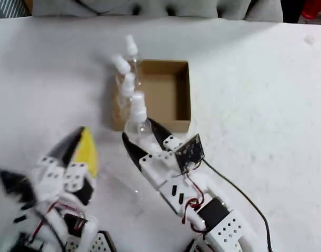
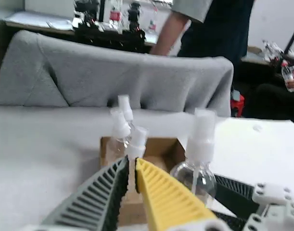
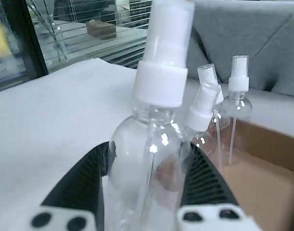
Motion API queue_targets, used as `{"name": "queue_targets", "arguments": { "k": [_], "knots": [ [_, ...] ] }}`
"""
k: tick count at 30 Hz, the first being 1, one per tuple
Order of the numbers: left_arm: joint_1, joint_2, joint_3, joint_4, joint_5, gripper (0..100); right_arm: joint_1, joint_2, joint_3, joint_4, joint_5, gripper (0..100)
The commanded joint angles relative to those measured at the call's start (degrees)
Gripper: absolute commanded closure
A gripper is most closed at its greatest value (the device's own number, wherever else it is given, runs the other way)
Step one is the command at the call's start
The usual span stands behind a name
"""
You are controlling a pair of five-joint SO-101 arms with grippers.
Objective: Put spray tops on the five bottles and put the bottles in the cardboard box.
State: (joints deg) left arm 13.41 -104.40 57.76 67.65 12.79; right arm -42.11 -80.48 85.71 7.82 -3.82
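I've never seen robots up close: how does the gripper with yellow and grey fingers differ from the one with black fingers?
The left gripper has one yellow and one grey finger, shut on nothing; the right gripper has black fingers shut on a clear bottle with a white spray top. The left gripper sits farther from the brown cardboard box; the right gripper is at its near wall. Both have ridged fingers.

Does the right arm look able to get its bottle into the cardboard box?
Probably yes: the right gripper holds the bottle at the near edge of the box; its right half is bare, and three other bottles stand along its left side.
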Motion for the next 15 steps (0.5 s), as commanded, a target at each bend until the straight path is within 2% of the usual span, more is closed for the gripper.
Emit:
{"name": "queue_targets", "arguments": {
  "k": [1,9,15],
  "knots": [
    [7.78,-0.4,3.25,-1.49,-0.35,98,0.75,-0.57,-3.6,0.13,-0.7,98.4],
    [22.55,-0.48,7.47,-1.41,-0.7,98,0.92,-0.75,-3.69,-0.22,-0.79,98.4],
    [23.69,-0.48,10.11,-1.41,-0.79,98,0.92,-0.84,-4.48,-0.04,-0.79,98.4]
  ]
}}
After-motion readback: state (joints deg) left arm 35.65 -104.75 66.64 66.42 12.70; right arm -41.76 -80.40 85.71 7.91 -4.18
